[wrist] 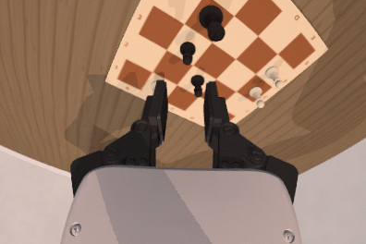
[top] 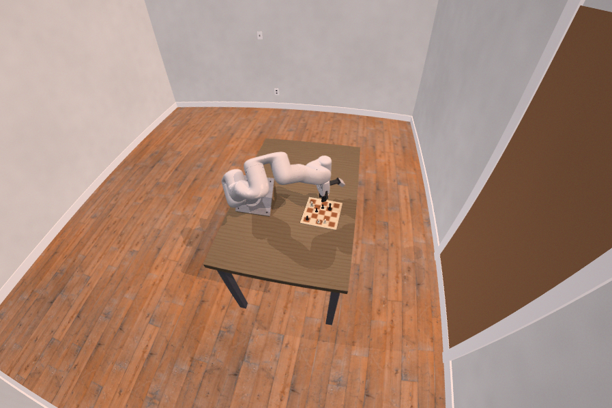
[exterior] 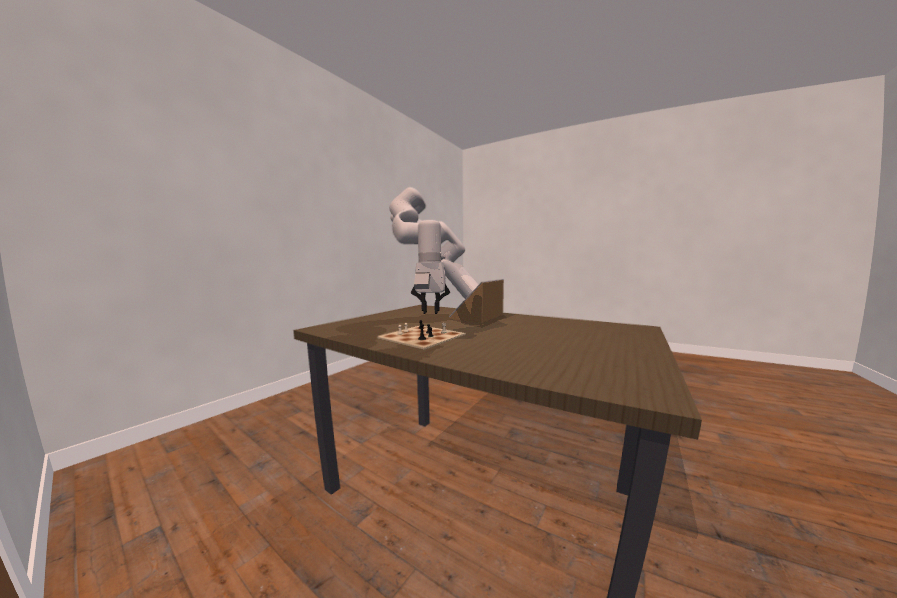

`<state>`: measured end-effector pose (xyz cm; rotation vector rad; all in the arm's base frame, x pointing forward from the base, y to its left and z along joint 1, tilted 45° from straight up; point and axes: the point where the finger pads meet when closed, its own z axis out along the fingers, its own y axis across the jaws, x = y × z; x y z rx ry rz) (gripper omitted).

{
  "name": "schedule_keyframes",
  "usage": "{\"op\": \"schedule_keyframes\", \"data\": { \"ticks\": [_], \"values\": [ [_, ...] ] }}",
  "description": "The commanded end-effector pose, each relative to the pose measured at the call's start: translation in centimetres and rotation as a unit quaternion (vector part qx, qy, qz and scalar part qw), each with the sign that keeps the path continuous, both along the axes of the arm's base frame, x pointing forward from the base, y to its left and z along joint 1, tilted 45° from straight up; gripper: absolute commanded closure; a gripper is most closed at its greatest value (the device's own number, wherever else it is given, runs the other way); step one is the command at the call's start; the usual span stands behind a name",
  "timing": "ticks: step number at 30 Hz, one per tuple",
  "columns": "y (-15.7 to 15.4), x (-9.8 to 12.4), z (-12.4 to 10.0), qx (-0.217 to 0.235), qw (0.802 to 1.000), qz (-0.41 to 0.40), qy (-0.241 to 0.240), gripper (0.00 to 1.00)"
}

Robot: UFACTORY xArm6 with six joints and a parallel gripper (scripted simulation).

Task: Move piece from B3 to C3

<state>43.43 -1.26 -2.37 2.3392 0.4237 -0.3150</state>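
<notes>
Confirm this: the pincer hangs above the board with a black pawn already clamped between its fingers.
Not quite. The pincer does hang above the board, but its part-closed fingers grip nothing. The wrist view shows the black pawn standing on its square below the gap.

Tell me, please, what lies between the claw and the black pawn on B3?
In the wrist view, another small black pawn stands on the board between the open, empty claw and the B3 pawn.

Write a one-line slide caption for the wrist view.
End effector, fingers partly closed and holding nothing, hovers above the chessboard with a small black piece showing between its fingertips.
</notes>
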Motion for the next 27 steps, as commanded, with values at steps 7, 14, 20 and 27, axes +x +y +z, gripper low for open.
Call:
{"op": "schedule_keyframes", "data": {
  "ticks": [7,14,20,27],
  "values": [
    [-0.8,0.0,-0.8,0.001,1.000,0.001,-0.002,0.66],
    [-1.6,-0.1,-1.6,0.001,1.000,0.001,-0.002,0.66],
    [-2.0,-0.1,-2.0,0.001,1.000,0.001,-0.002,0.66],
    [-2.5,-0.2,-2.6,0.001,1.000,0.001,-0.002,0.66]
  ]
}}
